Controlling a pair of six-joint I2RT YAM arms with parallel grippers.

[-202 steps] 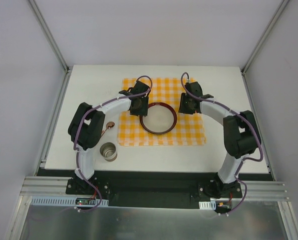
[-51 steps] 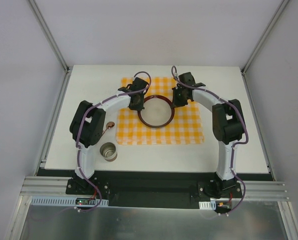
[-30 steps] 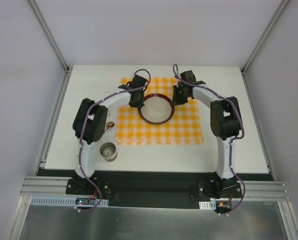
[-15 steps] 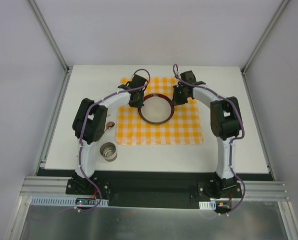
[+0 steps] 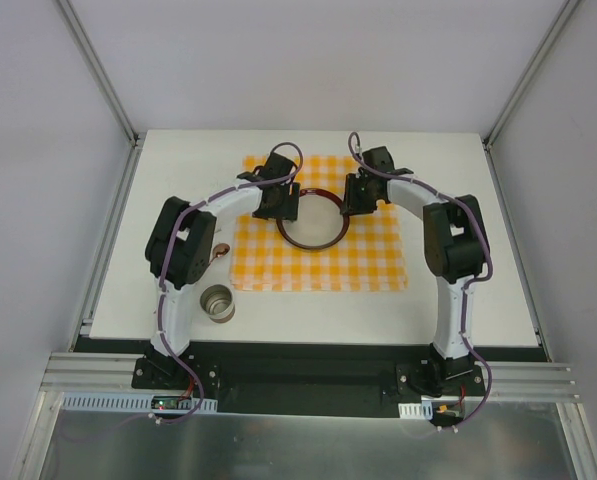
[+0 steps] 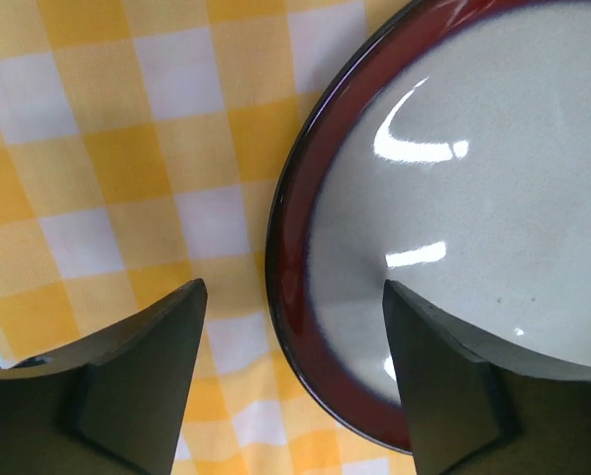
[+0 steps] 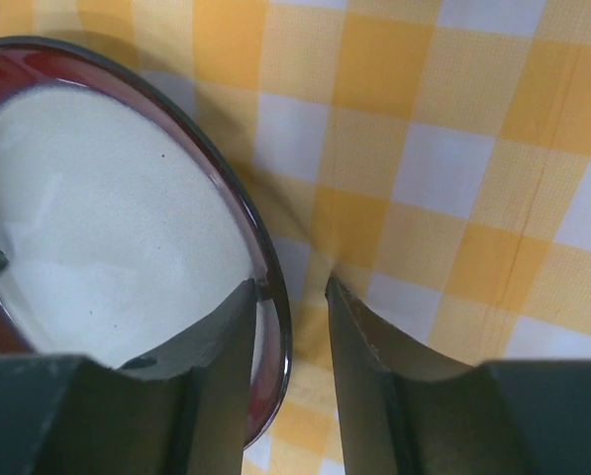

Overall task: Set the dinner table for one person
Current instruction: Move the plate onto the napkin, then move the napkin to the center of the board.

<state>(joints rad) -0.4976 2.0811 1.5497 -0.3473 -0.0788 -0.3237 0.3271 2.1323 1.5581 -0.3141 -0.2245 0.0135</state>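
Straddling plate (image 6: 473,198) rim | left gripper (image 6: 290,297) jaws wide | right gripper (image 7: 288,287) jaws narrow

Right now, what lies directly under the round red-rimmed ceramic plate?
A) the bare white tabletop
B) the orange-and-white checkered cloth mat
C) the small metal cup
B: the round red-rimmed ceramic plate sits over the orange-and-white checkered cloth mat, and the checks show right beside its rim in both wrist views.

1 plate (image 5: 311,246), 1 checkered mat (image 5: 318,268), 1 metal cup (image 5: 217,303), 1 copper spoon (image 5: 218,253).
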